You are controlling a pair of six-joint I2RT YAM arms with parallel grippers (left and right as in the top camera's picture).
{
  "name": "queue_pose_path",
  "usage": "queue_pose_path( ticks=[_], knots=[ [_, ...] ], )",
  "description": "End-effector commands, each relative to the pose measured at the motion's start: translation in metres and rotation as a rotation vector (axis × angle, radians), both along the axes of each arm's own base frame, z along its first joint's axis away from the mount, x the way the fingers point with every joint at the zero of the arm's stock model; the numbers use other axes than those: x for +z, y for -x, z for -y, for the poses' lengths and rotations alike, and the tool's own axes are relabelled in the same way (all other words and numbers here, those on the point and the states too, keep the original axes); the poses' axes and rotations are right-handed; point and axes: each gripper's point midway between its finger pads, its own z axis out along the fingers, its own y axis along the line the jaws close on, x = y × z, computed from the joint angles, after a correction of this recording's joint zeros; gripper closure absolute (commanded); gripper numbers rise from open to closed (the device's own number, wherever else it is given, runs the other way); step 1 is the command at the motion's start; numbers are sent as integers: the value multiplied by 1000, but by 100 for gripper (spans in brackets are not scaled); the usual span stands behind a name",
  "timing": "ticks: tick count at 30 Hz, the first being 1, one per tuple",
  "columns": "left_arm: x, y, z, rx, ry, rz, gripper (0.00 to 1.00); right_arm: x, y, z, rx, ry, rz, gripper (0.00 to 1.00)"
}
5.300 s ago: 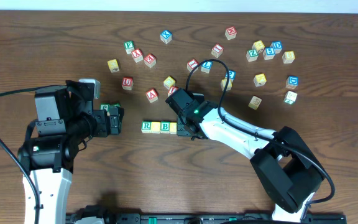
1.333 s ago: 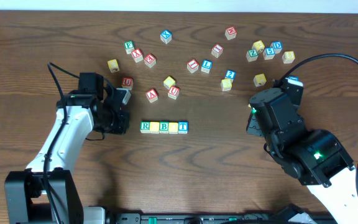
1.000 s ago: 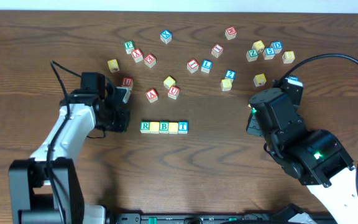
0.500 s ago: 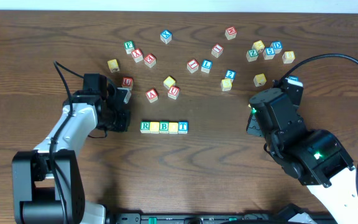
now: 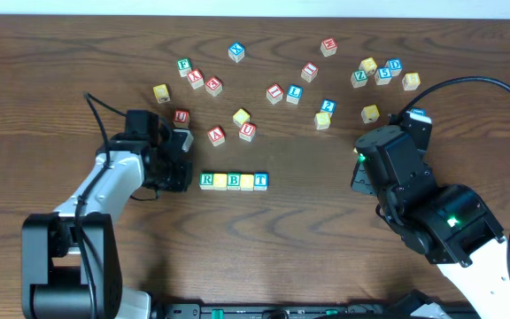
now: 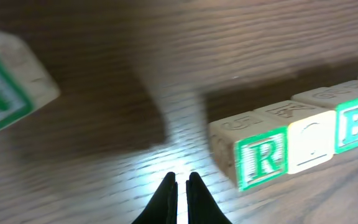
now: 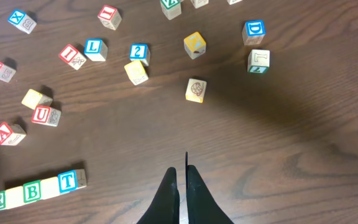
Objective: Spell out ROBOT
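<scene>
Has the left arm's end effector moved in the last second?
Yes, the left end effector has edged closer to the R block in the overhead view.

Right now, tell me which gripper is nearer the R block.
Left. The left gripper sits just beside the R block; the right gripper is far off, beyond the T block at the other end.

The overhead view is evenly bright and sharp, with only faint, soft shadows. The left wrist view is blurred throughout, its R block [image 6: 263, 158] smeared, and a white glare patch lies on the counter [image 6: 179, 134] beside a dark shadow. The right wrist view is crisp, with a broad soft shadow darkening the counter's right side.
</scene>
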Motion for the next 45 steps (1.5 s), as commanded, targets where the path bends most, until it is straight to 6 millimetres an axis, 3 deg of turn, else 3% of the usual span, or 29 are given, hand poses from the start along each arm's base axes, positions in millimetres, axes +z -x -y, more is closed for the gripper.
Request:
queue_pose_path(
  ticks=[1, 26, 39, 45],
  knots=[
    [-4, 3, 14, -40, 20, -6, 93, 10, -1, 1, 1, -10, 24, 99],
    [-2, 3, 24, 0, 50, -22, 93, 9, 0, 1, 5, -13, 19, 99],
    [1, 9, 52, -69, 92, -23, 93, 9, 0, 1, 5, -13, 19, 99],
    [2, 6, 55, -42, 93, -19, 92, 9, 0, 1, 5, -13, 18, 99]
  ],
)
